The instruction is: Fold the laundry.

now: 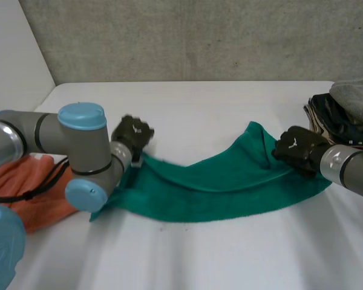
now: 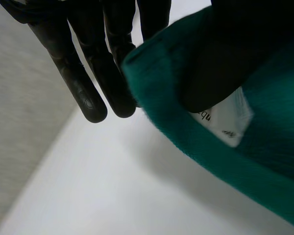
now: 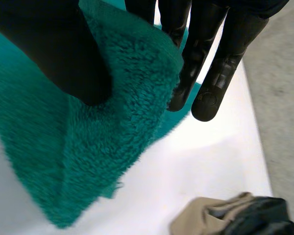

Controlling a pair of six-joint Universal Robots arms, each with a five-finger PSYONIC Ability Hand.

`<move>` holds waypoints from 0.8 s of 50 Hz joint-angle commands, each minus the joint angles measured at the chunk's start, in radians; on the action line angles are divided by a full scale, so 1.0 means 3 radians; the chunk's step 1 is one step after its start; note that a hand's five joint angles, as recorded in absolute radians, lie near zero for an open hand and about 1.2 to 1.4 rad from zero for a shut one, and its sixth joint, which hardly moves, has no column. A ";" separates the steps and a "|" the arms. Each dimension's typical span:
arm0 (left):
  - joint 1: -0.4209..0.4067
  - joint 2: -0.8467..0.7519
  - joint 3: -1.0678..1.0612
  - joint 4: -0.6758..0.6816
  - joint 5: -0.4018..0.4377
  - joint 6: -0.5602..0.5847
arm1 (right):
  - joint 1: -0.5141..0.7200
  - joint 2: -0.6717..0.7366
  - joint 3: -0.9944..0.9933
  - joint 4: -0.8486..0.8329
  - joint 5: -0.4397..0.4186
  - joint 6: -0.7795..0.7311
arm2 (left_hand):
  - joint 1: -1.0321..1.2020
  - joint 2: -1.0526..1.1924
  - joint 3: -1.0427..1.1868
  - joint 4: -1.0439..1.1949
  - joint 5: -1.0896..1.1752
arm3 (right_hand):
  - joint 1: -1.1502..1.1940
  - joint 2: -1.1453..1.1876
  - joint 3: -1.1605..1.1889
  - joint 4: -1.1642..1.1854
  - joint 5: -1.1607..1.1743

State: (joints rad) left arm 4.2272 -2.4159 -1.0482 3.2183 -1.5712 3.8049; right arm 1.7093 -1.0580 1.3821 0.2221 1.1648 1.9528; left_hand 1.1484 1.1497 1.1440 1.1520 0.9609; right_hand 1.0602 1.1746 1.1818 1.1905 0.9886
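My left hand (image 1: 133,134) pinches the fluffy green towel (image 1: 218,187) at its nine o'clock end, thumb against fingers. My right hand (image 1: 297,148) pinches the three o'clock corner likewise. The middle sags onto the white table (image 1: 199,260). Both pinches look shallow, so I judge an uneven pull could slip one end free, or drag it onto the orange cloth (image 1: 30,181) at eight o'clock.

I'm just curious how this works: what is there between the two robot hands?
In the head view a green towel spans that stretch, its middle sagging; the left robot hand pinches one end, the right robot hand the other.
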 commanded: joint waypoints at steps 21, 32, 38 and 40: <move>0.0058 0.0950 0.0105 0.2204 -0.0530 -0.0237 | 0.0382 0.0029 -0.1151 -0.2863 0.1251 0.1785 | 0.0826 0.0822 0.0841 0.0814 0.0869 | 0.1120 0.0739 0.0715 0.0686 0.0777; 0.0032 0.1078 -0.1429 0.2132 -0.0500 -0.0437 | 0.0372 -0.0027 0.0153 -0.2009 0.0857 0.1759 | 0.0826 0.0822 0.0841 0.0814 0.0869 | 0.1120 0.0739 0.0715 0.0686 0.0777; 0.0017 0.1094 -0.1859 0.2071 -0.0500 -0.0411 | 0.0372 0.0070 0.0506 -0.1360 0.0873 0.1764 | 0.0826 0.0822 0.0841 0.0814 0.0869 | 0.1120 0.0739 0.0715 0.0686 0.0777; 0.0017 0.1119 -0.1910 0.2046 -0.0500 -0.0406 | 0.0346 0.0055 0.0547 -0.1237 0.0847 0.1790 | 0.0826 0.0822 0.0841 0.0814 0.0869 | 0.1120 0.0739 0.0715 0.0686 0.0777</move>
State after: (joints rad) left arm 4.2363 -2.0878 -1.5364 3.8519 -1.7211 3.6753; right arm 1.8207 -1.0534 1.4826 -0.3026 1.4226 2.4795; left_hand 1.1484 1.1992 1.1929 1.2018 0.9731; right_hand 1.0603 1.1802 1.1819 1.1905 0.9889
